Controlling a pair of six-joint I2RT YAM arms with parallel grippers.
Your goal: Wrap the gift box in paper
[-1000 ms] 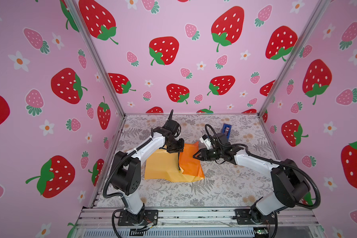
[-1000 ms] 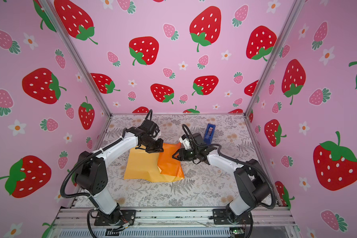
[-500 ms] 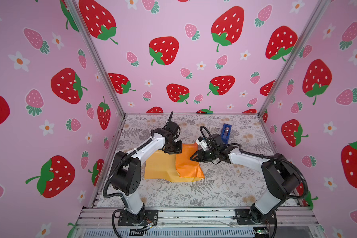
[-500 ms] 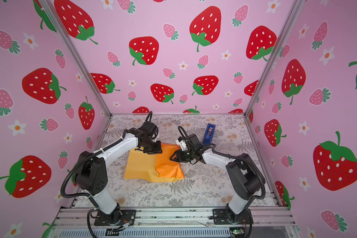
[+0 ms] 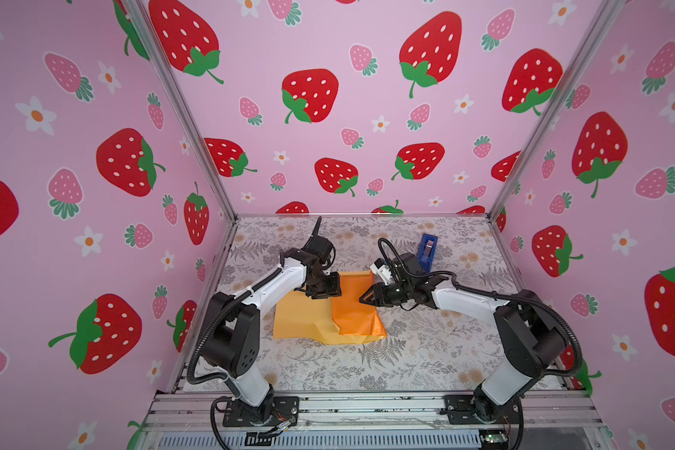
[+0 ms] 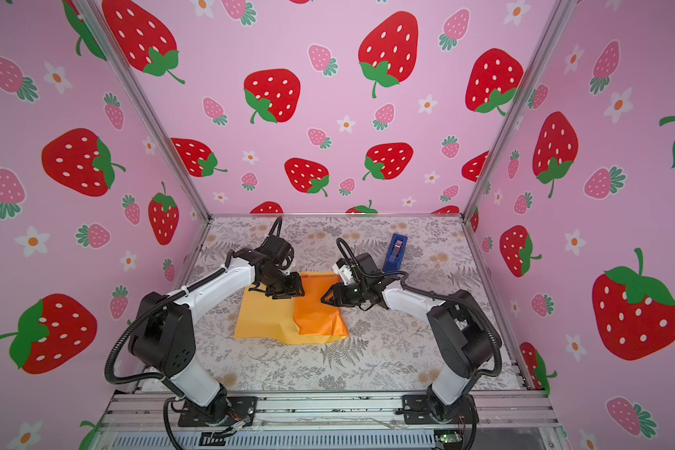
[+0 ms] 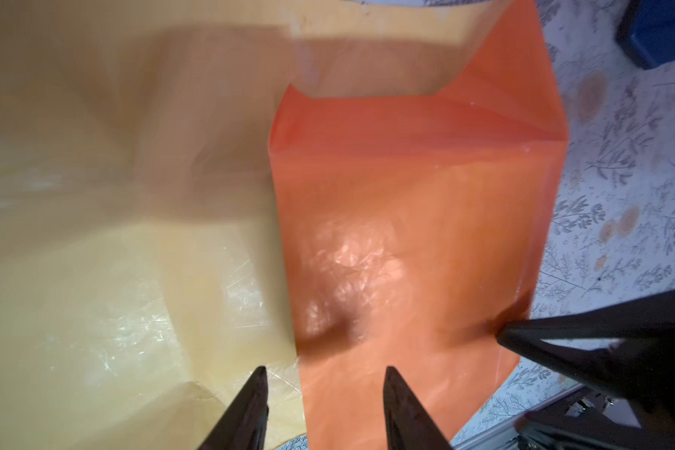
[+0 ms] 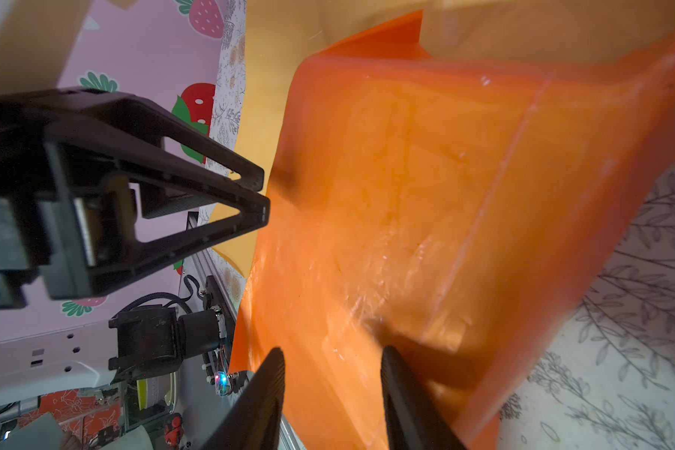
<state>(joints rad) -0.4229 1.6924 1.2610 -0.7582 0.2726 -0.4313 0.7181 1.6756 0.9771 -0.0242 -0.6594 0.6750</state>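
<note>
Folding step: the orange flap [image 5: 353,311] of the paper [image 5: 301,315] lies over a boxy bump, so one side looks covered.
Gift box: hidden under the flap, near the middle of the table [image 5: 425,350]; none of its black shows.
Left end effector [image 7: 324,374]: half wide, nothing between its tips. It hangs over the seam where orange meets pale yellow, likely to press the flap flat.
Right end effector [image 8: 332,358]: tips apart too, holding nothing. It sits at the flap's side, likely to keep the paper snug.
Tape dispenser [image 5: 427,249]: well apart at the back, ready for sticking.
Left to do: the pale side is not folded yet.
</note>
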